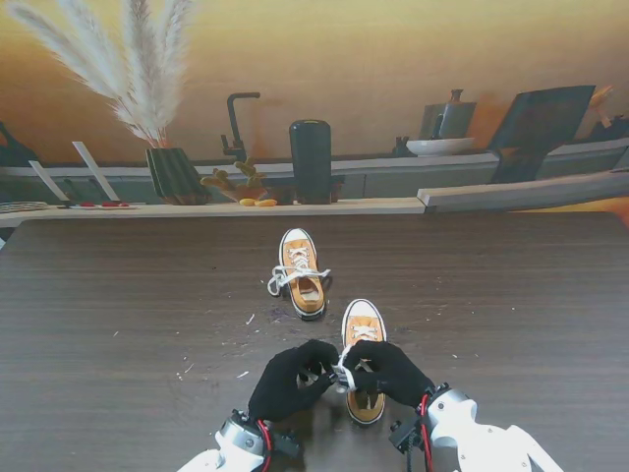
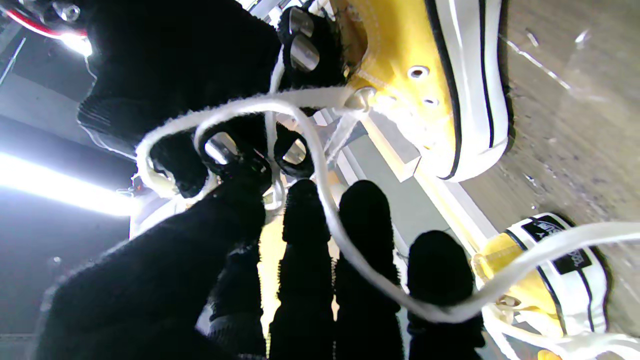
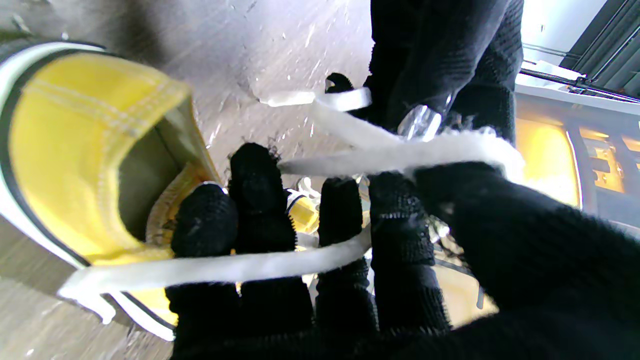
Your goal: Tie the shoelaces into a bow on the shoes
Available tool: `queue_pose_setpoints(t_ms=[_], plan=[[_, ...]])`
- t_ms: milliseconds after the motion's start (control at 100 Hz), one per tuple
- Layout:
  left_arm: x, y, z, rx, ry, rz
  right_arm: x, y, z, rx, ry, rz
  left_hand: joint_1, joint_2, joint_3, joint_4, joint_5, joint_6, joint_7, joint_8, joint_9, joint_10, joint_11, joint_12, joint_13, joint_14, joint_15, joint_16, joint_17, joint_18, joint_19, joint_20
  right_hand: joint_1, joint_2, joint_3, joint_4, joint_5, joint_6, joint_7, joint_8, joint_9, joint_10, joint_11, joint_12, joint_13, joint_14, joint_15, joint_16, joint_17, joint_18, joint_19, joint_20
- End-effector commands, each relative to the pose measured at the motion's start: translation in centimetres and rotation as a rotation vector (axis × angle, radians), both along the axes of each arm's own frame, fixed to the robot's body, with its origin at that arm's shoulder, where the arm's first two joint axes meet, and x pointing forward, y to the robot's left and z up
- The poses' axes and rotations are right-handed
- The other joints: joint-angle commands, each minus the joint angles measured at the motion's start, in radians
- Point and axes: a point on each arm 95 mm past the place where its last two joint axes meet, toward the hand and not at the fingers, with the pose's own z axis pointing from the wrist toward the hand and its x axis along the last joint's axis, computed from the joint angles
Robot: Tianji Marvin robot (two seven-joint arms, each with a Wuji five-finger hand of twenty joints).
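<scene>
Progress check, L to R in the stand view.

Left hand [image 1: 292, 379], black glove, sits just left of the near yellow sneaker [image 1: 364, 334], fingers curled in toward the middle. In its wrist view a white lace [image 2: 320, 170] loops over the fingers [image 2: 305, 235] and runs to the near shoe; the hand looks closed on that lace w/ thumb and fingers, though the exact pinch point is hidden behind glove fabric.

Both hands meet over the near sneaker's lace area, touching or nearly so. A bit of white lace [image 1: 344, 374] shows between them.

Right hand [image 1: 386, 372] is on the right of the same shoe, fingers bent over its opening. Its wrist view shows one strand of lace [image 3: 400, 155] pinched at the thumb and another strand lying across the fingers [image 3: 260, 200], so it's gripping lace too.

Far yellow sneaker [image 1: 301, 273] sits farther from me, a bit left of the near one, well apart from the hands. Its laces [image 1: 285, 278] spill loose to the left side; whether that's a finished bow or just slack I can't tell.

Judgement: near shoe is mid-tie, approx. at the crossing/loop-forming stage, no bow visible yet. Left to do: finish loops, pull tight, then prob. check the far shoe.

Dark wood table [image 1: 118, 295] has small white flecks scattered near the shoes.
</scene>
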Motion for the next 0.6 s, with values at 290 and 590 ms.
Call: queue_pose_setpoints(t_ms=[290,590], plan=[[-0.13,-0.59,0.18,0.016,-0.001,-0.042,-0.22,0.34,0.02,0.007,0.009,0.017,0.087,-0.004,-0.132,-0.067,0.075,-0.137,-0.061,-0.138,0.021,-0.022,0.008,0.009,0.004,-0.03,-0.01,0.033,0.005,0.027,0.005,0.017,0.051,0.015,-0.009,0.025,-0.019,-0.037,0.009,0.023,-0.014,0.003,-0.013,-0.014,0.039,0.021,-0.016,-0.009,-0.006,0.005,-0.008,-0.008],[-0.16,-0.53,0.21,0.041,0.021,-0.017,-0.2,0.19,0.13,0.003,0.002,0.017,0.084,0.04,-0.068,-0.071,0.065,-0.049,0.095,-0.068,0.042,-0.011,0.047,-0.004,0.035,-0.018,0.011,0.02,0.035,0.041,0.031,-0.011,0.056,0.016,-0.009,0.026,-0.02,-0.023,0.012,0.025,-0.017,0.004,-0.013,-0.015,0.037,0.018,-0.019,-0.008,-0.007,0.005,-0.008,-0.009]])
